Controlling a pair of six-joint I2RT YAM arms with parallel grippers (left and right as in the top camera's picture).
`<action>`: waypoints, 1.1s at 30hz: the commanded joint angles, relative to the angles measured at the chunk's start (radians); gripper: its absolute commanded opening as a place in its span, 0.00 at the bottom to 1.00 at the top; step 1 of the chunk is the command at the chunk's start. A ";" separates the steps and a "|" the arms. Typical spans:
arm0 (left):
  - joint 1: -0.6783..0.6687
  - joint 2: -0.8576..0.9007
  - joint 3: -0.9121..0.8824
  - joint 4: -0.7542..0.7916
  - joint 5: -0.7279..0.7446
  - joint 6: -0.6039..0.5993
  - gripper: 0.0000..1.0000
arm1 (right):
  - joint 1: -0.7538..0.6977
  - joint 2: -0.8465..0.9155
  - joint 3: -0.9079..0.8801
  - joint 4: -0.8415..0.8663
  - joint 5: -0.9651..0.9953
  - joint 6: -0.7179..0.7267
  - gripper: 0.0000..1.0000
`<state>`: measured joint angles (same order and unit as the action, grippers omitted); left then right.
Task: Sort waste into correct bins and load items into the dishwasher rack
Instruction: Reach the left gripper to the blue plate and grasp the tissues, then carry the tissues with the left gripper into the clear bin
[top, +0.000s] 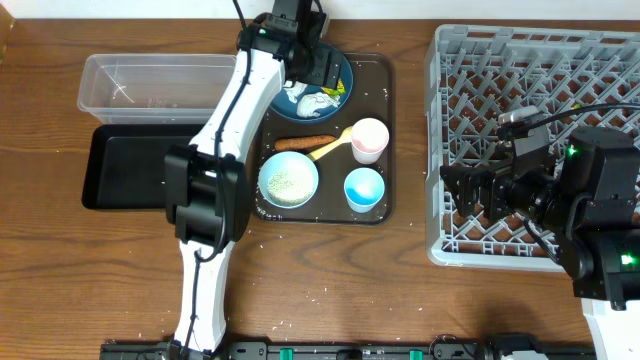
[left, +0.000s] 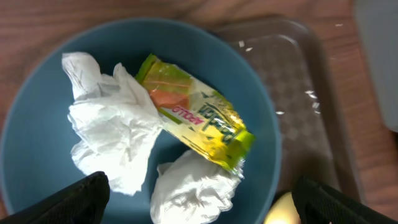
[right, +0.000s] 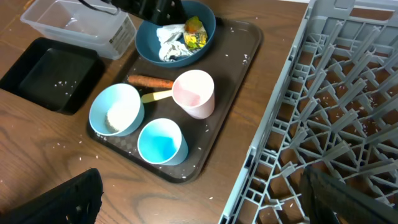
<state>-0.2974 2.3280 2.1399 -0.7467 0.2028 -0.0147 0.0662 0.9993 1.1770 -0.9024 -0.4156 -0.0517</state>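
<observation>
The dark blue plate (left: 264, 106) holds crumpled white paper scraps (left: 115, 134) and a yellow-green wrapper (left: 199, 115). My left gripper (left: 205, 208) is open, just above them, over the plate (top: 342, 72). On the brown tray lie the orange-brown stick (top: 303, 143), yellow spoon (top: 330, 146), pink cup (top: 369, 139), light blue cup (top: 364, 188) and the pale bowl (top: 288, 180) with rice grains in it. My right gripper (right: 199, 205) is open and empty, over the left edge of the grey rack (top: 540, 100).
The clear tub (top: 150, 85) and the black tray (top: 125, 165) lie left of the brown serving tray (top: 385, 120). Rice grains are scattered on the wooden table and in the black tray. My left arm stretches up the table's middle.
</observation>
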 joint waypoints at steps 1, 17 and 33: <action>0.003 0.039 0.026 0.016 -0.069 -0.055 0.96 | 0.019 -0.004 0.019 -0.007 -0.007 0.002 0.99; 0.010 0.161 0.022 0.077 -0.117 -0.046 0.96 | 0.019 0.003 0.019 -0.014 -0.007 0.002 0.99; 0.010 0.200 0.023 0.083 -0.117 -0.047 0.19 | 0.019 0.003 0.019 -0.013 0.000 0.002 0.99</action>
<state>-0.2909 2.5126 2.1414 -0.6609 0.0902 -0.0601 0.0662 1.0008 1.1770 -0.9165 -0.4145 -0.0517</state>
